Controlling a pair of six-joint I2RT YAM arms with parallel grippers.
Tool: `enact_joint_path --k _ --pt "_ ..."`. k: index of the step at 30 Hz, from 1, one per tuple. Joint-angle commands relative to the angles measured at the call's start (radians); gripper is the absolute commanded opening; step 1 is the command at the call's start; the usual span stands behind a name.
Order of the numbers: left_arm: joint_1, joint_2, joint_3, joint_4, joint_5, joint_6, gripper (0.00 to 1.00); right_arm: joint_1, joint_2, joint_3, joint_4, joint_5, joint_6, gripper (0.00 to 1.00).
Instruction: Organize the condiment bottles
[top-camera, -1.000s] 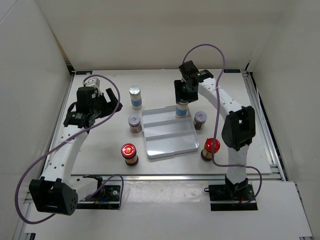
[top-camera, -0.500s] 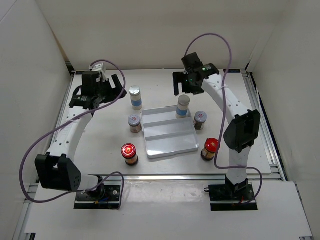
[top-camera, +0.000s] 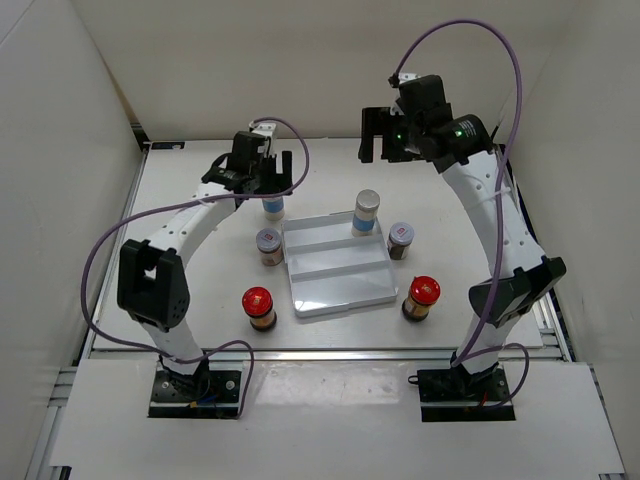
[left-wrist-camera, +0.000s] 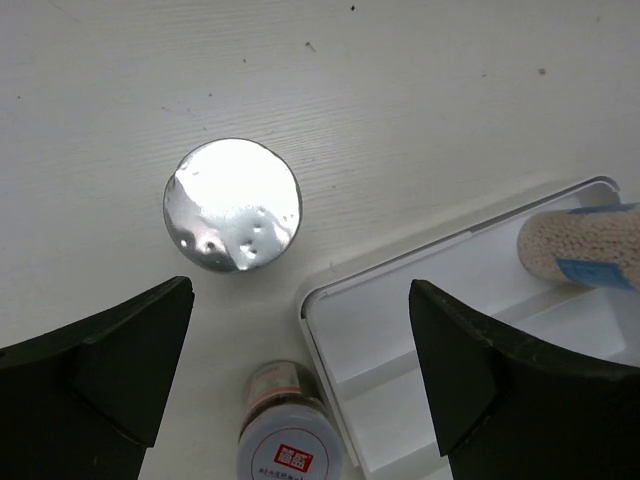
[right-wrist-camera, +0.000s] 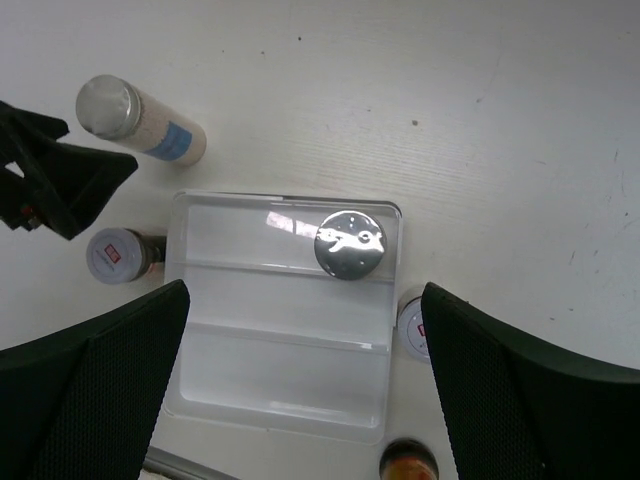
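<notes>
Tray (top-camera: 335, 290) sits mid-table. Left gripper (top-camera: 263, 183) and right gripper (top-camera: 380, 148): jaws wide apart, empty. One tall white bottle (top-camera: 367, 212) stands in tray's 1 o'clock corner (far compartment); second tall bottle (top-camera: 272, 206) outside at 11 o'clock, under left gripper.

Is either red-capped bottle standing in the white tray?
No: the left red-capped bottle and the right red-capped bottle both stand on the table beside the tray.
</notes>
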Motion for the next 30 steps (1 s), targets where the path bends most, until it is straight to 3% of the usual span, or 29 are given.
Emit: enact_joint_path --k 1,9,15,23,30 --pt "-0.004 0.018 0.056 0.017 -0.093 0.045 0.99 -0.014 -0.04 -0.032 -0.026 -0.011 -0.022 1.0" --pt "0.005 0.11 0.127 0.028 -0.138 0.055 0.99 -0.043 -0.084 -0.093 -0.026 -0.011 -0.042 1.0" --pt "0.016 0.166 0.173 0.057 -0.079 0.046 0.99 -0.043 -0.084 -0.103 -0.026 -0.011 -0.042 1.0" --pt "0.026 0.199 0.194 0.057 -0.05 0.036 0.83 -0.066 -0.094 -0.132 -0.026 0.011 -0.051 1.0" --pt "0.035 0.127 0.074 0.079 -0.03 0.027 0.78 -0.066 -0.094 -0.161 -0.017 0.011 -0.051 1.0"
